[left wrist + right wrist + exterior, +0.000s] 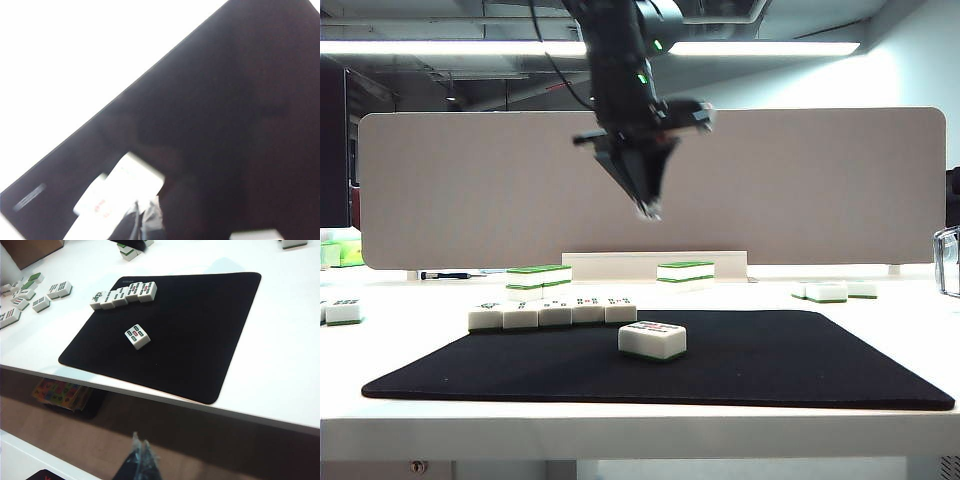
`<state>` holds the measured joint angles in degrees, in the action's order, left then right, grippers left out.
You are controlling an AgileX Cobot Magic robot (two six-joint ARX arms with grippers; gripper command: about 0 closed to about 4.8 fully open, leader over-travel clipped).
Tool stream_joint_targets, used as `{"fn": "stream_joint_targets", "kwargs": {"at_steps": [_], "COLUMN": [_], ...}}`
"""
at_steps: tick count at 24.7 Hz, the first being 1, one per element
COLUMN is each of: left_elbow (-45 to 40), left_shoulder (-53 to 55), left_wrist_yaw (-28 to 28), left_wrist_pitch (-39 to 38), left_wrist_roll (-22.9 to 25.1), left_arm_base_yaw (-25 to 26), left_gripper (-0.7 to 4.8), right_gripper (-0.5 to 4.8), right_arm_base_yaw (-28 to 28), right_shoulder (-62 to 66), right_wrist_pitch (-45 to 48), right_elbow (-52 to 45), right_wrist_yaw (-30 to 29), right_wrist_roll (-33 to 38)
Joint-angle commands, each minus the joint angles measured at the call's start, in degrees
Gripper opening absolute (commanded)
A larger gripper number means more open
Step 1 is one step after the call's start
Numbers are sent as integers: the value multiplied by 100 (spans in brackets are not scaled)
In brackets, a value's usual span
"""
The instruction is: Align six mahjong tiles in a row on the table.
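Observation:
Several mahjong tiles (552, 313) stand side by side in a row at the back left of the black mat (800, 360); the right wrist view shows the same row (125, 294). One more tile (652, 340) lies alone on the mat nearer the front, face up (137, 336). My left gripper (648, 208) hangs high above the mat, pointing down, shut and empty. Its wrist view is blurred: the tips (146, 216) show against the end of the white row (120, 192). My right gripper (142, 446) is shut and empty, off the front edge of the table (280, 365).
Double-stacked tiles with green tops (538, 278) (685, 270) stand behind the mat. Loose tiles lie at the right (832, 291) and far left (342, 311) (30, 295). A grey-beige partition (820, 180) closes the back. A clear container (948, 260) sits at the right edge.

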<state>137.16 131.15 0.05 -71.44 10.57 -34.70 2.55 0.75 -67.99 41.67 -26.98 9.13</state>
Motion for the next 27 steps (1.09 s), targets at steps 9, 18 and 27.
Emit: {"fn": "stream_joint_targets", "kwargs": {"at_steps": [9,18,27], "left_elbow": [-2354,-3296,-3298], "left_shoulder": [-1530,-1364,-876], "left_wrist_yaw": [780,809,116], "left_wrist_pitch": [-15,511,852], "left_wrist_roll": [-7,-396,-1290], "left_arm_base_yaw": [9,-501,-879], "left_gripper": [88,319,378], "right_gripper": [-1,-1,-1], "right_arm_base_yaw": [7,4,7], "right_shoulder": [-79,-79,-76], "right_wrist_pitch": [61,57,50], "right_elbow": [13,13,13], "right_wrist_yaw": [9,9,9], "right_wrist_roll": [-17,-17,-17]}}
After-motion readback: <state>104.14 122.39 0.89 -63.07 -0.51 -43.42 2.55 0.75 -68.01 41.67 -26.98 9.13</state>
